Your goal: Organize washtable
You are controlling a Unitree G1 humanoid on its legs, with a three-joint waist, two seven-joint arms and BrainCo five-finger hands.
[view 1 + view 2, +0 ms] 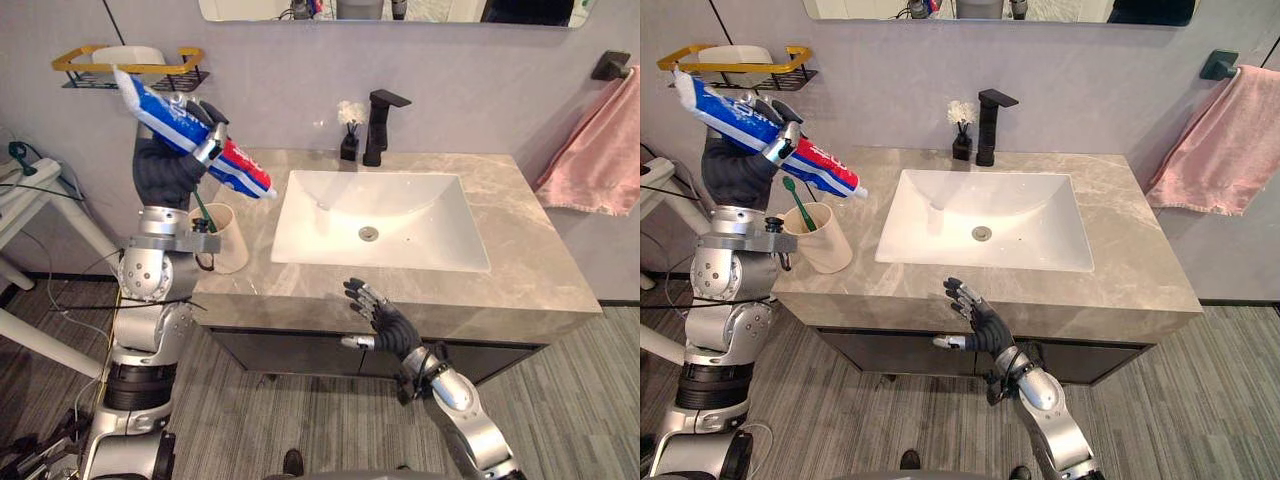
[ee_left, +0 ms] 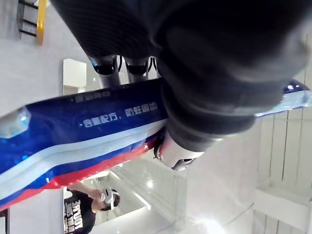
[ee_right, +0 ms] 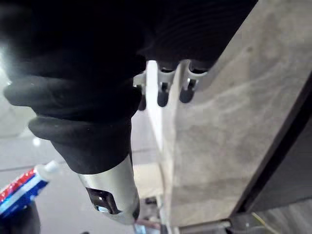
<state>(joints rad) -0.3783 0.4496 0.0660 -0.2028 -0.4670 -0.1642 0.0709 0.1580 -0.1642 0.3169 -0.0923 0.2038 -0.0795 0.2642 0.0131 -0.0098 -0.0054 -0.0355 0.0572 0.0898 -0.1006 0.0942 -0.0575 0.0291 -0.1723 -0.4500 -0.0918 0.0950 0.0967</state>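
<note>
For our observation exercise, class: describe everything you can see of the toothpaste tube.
The toothpaste tube is glossy soft plastic, striped blue, white and red, with a white cap. The left robot hand is curled round its middle. It hangs in the air roughly above the cup, tilted, cap end lower towards the sink.

One toothpaste tube (image 1: pixel 160 112), one cup (image 1: pixel 826 243), one toothbrush (image 1: pixel 798 203), one faucet (image 1: pixel 378 130), one towel (image 1: pixel 595 150).

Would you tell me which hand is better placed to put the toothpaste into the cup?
Left: the left hand grips the toothpaste up near the cup; the right hand hovers open at the front edge of the counter.
</note>
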